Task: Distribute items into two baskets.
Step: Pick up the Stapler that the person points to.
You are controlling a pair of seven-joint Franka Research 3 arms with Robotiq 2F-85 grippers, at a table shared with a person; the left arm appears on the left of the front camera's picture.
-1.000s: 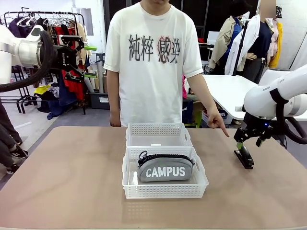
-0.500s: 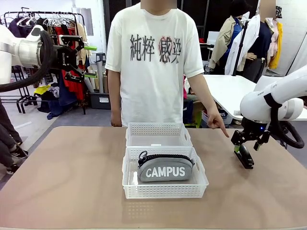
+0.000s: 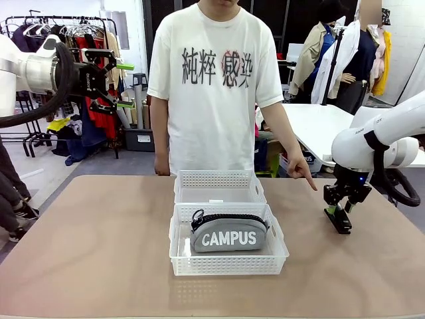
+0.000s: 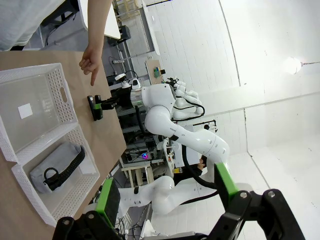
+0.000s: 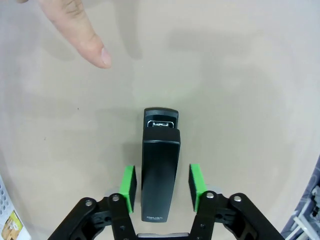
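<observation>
The grey "CAMPUS" pouch (image 3: 229, 234) lies in the near white basket (image 3: 182, 266), and it is seen again as the pouch (image 4: 57, 167) from the left wrist. Behind it, touching, stands the far basket (image 3: 219, 178), holding only a small label. The black stapler (image 3: 342, 221) lies on the table at the right. My right gripper (image 5: 161, 187) is open and low over the stapler (image 5: 160, 175), a green pad (image 5: 129, 187) on each side with a small gap. A person's finger (image 5: 92, 47) points at the table just beyond it. My left gripper (image 3: 109, 74) hangs open, high at the far left.
The person stands at the far edge behind the baskets, one hand (image 3: 305, 174) pointing down near the stapler. The brown tabletop (image 3: 93, 246) is bare to the left of the baskets. A clothes rack (image 3: 60, 40) and other tables stand off the table.
My right gripper has turned and come down around the stapler. The left arm, the pouch and both baskets have stayed put.
</observation>
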